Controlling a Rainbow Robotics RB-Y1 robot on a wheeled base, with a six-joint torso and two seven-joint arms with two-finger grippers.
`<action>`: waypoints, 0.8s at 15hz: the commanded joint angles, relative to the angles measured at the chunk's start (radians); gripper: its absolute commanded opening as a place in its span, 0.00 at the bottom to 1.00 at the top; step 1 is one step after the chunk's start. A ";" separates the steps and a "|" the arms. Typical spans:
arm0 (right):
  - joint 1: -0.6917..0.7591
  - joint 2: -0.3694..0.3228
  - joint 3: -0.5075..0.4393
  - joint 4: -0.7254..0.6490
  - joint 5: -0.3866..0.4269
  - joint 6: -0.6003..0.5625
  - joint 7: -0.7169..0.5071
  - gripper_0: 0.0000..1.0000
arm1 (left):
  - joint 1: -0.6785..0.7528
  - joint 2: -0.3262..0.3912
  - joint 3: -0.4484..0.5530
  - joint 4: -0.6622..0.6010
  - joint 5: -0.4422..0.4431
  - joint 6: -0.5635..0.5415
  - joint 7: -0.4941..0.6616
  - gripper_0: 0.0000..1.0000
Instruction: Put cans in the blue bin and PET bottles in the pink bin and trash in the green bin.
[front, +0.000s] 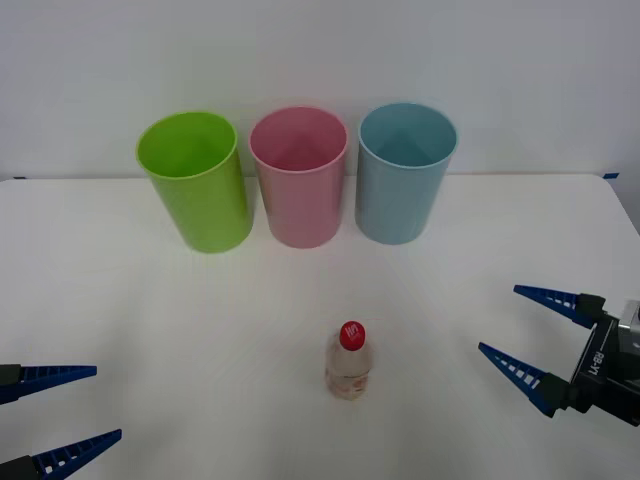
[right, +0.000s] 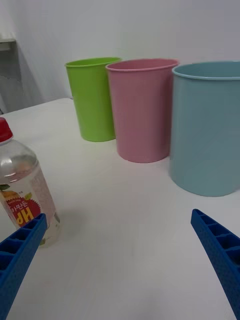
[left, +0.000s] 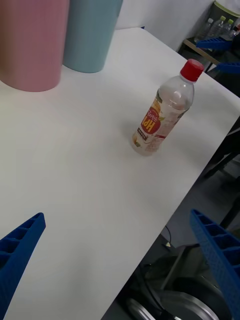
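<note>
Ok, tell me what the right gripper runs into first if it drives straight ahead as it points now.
Probably the bottle: the open right gripper points across the table towards it. In the wrist view the bottle stands off to one finger's side, so it might only brush it.

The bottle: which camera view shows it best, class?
The left wrist view: the bottle appears whole, with cap and label readable. The front view shows it whole but small; the right wrist view cuts it off at the edge.

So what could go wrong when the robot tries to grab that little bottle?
The bottle stands upright and looks light, so a bump from the open right gripper could tip it over. It belongs in the pink bin, squeezed between the green bin and blue bin, so it could drop into the wrong one.
</note>
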 joint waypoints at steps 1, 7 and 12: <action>0.001 -0.003 0.019 0.000 -0.005 -0.019 0.011 1.00 | 0.000 0.000 0.000 0.000 0.000 0.000 0.000 1.00; -0.012 -0.024 0.072 0.000 0.014 -0.029 0.039 1.00 | 0.000 0.000 0.000 0.000 0.000 0.000 0.000 1.00; -0.044 -0.028 0.146 0.000 0.070 -0.032 0.063 1.00 | 0.000 0.000 0.000 0.000 0.000 0.000 0.000 1.00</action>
